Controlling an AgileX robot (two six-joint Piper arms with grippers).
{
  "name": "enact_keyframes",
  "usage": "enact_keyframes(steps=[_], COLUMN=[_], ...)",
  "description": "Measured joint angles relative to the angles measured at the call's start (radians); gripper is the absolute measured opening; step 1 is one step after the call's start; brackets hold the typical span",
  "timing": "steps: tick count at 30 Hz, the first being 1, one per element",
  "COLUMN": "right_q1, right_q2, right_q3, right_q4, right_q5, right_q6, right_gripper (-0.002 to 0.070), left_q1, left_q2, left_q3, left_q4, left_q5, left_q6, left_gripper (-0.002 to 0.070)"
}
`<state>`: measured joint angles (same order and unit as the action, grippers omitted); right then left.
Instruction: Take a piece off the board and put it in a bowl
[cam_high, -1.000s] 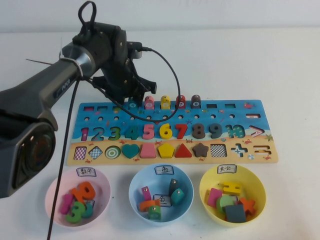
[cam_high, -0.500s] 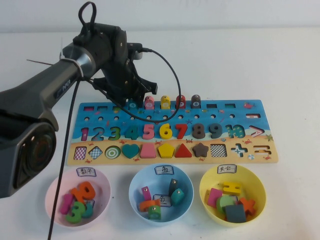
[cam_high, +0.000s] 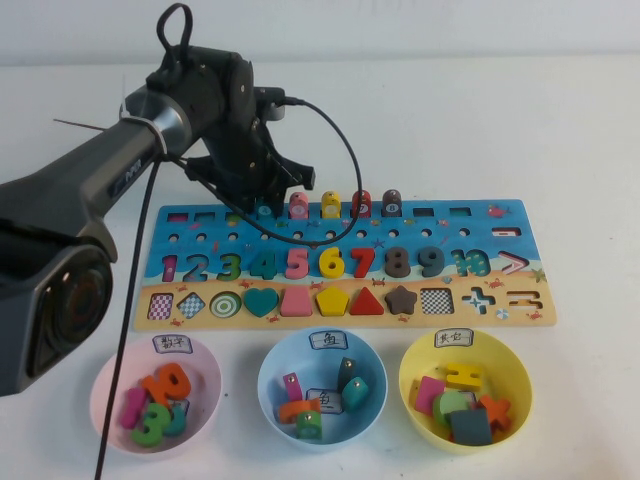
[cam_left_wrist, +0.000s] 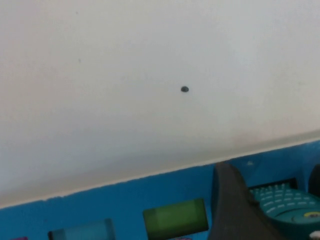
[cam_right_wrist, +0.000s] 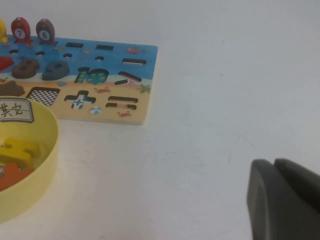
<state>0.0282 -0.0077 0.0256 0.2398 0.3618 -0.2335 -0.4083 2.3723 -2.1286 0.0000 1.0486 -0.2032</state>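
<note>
Left claw (cam_high: 265, 200) at the board's (cam_high: 520, 225) far-left edge, fingers partly apart around the teal piece (cam_high: 265, 207); grip uncertain. Right claw (cam_right_wrist: 285, 200) parked above the surface right of the board, fingers together.

Pink block (cam_high: 298, 206) just beside piece (cam_high: 265, 208)

teal piece (cam_high: 265, 207), blue sandy-striped board (cam_high: 520, 228), light blue bowl (cam_high: 272, 372)

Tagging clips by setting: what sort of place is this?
Likely a robot test bench: a plain white table, a children's puzzle board with three sorting bowls, and the left gripper over the board.
</note>
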Motion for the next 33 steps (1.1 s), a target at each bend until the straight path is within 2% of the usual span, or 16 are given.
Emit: enact_keyframes(steps=[7, 13, 25, 33], right_q1=[0.0, 0.0, 0.0, 0.0], right_q2=[0.0, 0.0, 0.0, -0.001], right_q3=[0.0, 0.0, 0.0, 0.0], right_q4=[0.0, 0.0, 0.0, 0.0], right_q5=[0.0, 0.0, 0.0, 0.0], right_q6=[0.0, 0.0, 0.0, 0.0], right_gripper=[-0.0017, -0.0017, -0.0017, -0.0017], left_q1=[0.0, 0.0, 0.0, 0.0], left_q2=[0.0, 0.0, -0.004, -0.106], left_q3=[-0.002, -0.01, -0.177, -0.18], left_q4=[0.0, -0.011, -0.019, -0.053], left_q5=[0.008, 0.025, 0.174, 0.19], left_q6=[0.0, 0.0, 0.0, 0.082], left_gripper=[0.0211, 0.0206, 0.0204, 0.0203])
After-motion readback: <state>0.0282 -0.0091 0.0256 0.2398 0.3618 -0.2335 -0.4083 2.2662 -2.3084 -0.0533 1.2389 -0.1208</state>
